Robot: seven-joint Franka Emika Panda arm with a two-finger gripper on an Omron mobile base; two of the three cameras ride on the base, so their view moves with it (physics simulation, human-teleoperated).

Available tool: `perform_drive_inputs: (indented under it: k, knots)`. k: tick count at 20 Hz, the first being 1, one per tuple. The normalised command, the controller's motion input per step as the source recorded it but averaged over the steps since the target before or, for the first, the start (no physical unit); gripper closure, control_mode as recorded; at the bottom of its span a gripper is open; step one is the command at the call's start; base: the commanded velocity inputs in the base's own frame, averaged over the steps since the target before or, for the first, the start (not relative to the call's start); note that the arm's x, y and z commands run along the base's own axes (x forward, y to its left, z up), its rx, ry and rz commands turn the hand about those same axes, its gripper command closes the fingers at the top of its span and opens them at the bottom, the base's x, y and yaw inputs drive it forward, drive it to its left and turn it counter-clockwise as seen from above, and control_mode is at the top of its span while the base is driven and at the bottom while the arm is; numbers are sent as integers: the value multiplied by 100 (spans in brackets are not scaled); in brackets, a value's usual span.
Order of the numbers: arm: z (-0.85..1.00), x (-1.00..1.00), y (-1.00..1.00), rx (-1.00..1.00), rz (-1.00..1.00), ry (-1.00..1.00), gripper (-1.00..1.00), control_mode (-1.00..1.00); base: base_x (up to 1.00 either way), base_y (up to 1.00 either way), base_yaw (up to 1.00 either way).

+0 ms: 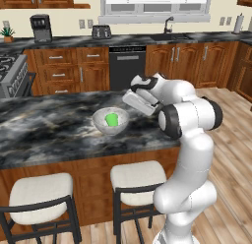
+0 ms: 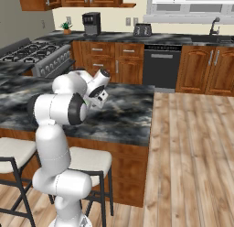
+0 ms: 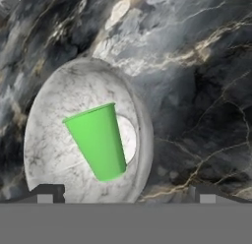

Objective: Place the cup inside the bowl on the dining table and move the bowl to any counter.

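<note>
The green cup (image 1: pixel 112 120) sits inside the pale speckled bowl (image 1: pixel 101 124), which rests on the marbled dining table (image 1: pixel 49 125) near its right end. In the hand view the cup (image 3: pixel 98 142) shows against the bowl's inner wall (image 3: pixel 54 149), its mouth toward the upper left. My gripper (image 3: pixel 126 193) is open and holds nothing; its dark fingertips (image 3: pixel 47 191) stand wide apart above and just right of the bowl, short of touching it. In the left base view the hand (image 1: pixel 139 101) hovers just right of and above the bowl.
Two white-cushioned stools (image 1: pixel 39 191) (image 1: pixel 138 175) stand at the table's near side. The counter (image 1: pixel 64 43) with sink and tap (image 1: pixel 169 26) runs along the back wall, carrying a coffee maker (image 1: pixel 41 27) and toaster (image 1: pixel 101 31). A stove (image 1: pixel 10 71) is at the left; wood floor (image 2: pixel 196 153) lies to the right.
</note>
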Motion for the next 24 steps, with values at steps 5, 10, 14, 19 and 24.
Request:
perform_drive_inputs:
  k: [5, 10, 14, 19, 24]
  knots:
    - [-29, 20, 0, 1, 0, 5, -100, -100, 0, 0, 0]
    - [-15, 11, 0, 1, 0, 4, -100, -100, 0, 0, 0]
    - [-10, 9, 1, 1, 0, 3, -100, -100, 0, 0, 0]
    - [-11, 8, 1, 1, 0, 3, -100, -100, 0, 0, 0]
    - [-15, 8, 8, 1, 0, 2, -100, -100, 0, 0, 0]
